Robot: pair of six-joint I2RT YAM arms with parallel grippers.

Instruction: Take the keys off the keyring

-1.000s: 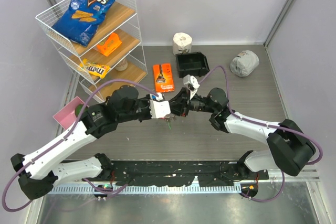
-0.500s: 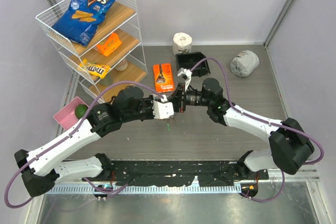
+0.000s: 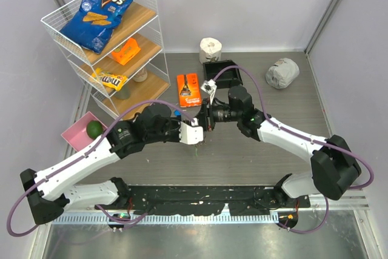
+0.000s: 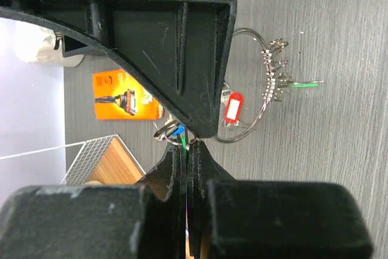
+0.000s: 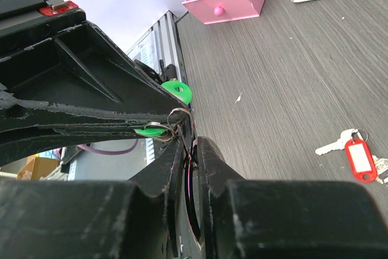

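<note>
Mid-table, the keyring [image 5: 179, 116] is held aloft. The left gripper [image 4: 187, 147] is clamped on a green key [image 5: 148, 130], and the right gripper [image 5: 193, 148] is pinched on the ring itself. Light, stiff, slippery metal: flat heads are best gripped.

A robot lab: walled table [image 3: 285, 104] with mounting rail [image 3: 200, 195].

"Doritos" on the blue chip bag [image 3: 103, 7]
</note>
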